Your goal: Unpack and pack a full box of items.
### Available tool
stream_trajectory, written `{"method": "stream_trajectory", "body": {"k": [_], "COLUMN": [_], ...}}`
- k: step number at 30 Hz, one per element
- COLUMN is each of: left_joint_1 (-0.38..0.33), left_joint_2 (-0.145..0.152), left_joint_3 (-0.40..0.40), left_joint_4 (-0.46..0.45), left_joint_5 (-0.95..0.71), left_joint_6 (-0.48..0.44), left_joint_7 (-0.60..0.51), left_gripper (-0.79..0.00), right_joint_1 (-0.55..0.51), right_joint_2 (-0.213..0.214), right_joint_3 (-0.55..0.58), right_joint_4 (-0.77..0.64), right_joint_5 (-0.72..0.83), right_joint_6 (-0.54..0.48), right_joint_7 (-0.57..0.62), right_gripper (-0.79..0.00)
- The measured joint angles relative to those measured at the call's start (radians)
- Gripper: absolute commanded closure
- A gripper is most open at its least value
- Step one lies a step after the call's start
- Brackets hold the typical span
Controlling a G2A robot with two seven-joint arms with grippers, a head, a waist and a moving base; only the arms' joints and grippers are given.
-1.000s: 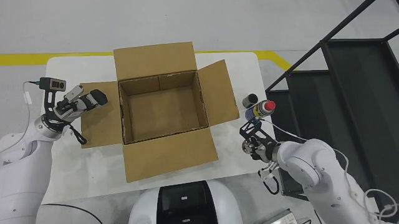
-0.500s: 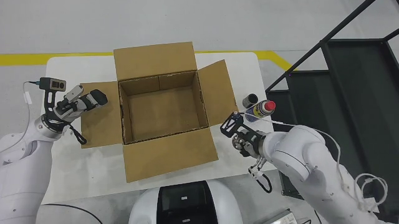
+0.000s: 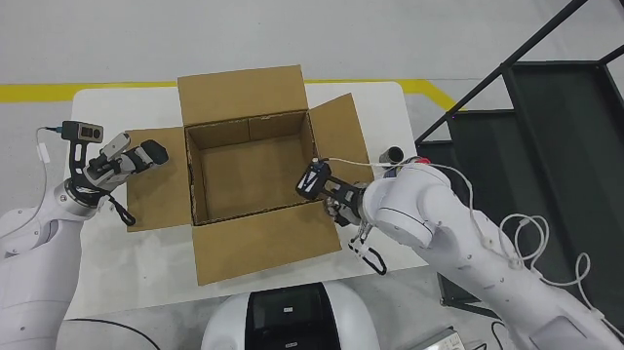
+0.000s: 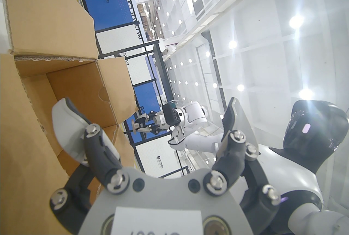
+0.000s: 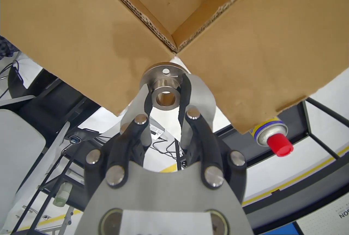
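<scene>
The open cardboard box (image 3: 255, 170) stands mid-table with its flaps spread out, and I see nothing inside it. My right gripper (image 3: 334, 204) hangs over the box's front right corner. It is shut on a small metal flanged bushing (image 5: 165, 92), which sits between its fingers (image 5: 200, 91) just above where two flaps (image 5: 245, 56) meet. My left gripper (image 4: 150, 121) is held open with nothing in it beside the box's left flap (image 3: 156, 194), on the arm (image 3: 117, 165) at the table's left.
A spray can with a red cap (image 5: 272, 135) stands beside the right flap, next to a small dark can (image 3: 392, 154). A black metal shelf rack stands off the table's right edge. A yellow floor line (image 3: 58, 89) runs behind the table.
My right arm has swung left from the table's front right, near the cans, to the box's front right corner, carrying the bushing. The left arm has stayed still.
</scene>
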Motion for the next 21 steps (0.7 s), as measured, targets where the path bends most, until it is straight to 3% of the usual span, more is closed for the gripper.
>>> {"method": "stream_trajectory", "body": {"k": [12, 21], "left_joint_1": [0.0, 0.0], "left_joint_2": [0.0, 0.0], "left_joint_3": [0.0, 0.0], "left_joint_4": [0.0, 0.0], "left_joint_5": [0.0, 0.0], "left_joint_6": [0.0, 0.0], "left_joint_7": [0.0, 0.0], "left_gripper": [-0.785, -0.785], "right_joint_1": [0.266, 0.287], "right_joint_2": [-0.077, -0.088], "right_joint_3": [-0.177, -0.2], "right_joint_4": [0.23, 0.273], "right_joint_5": [0.119, 0.124], "right_joint_6": [0.037, 0.028], "right_joint_7": [-0.058, -0.085], "right_gripper": [0.0, 0.0]}}
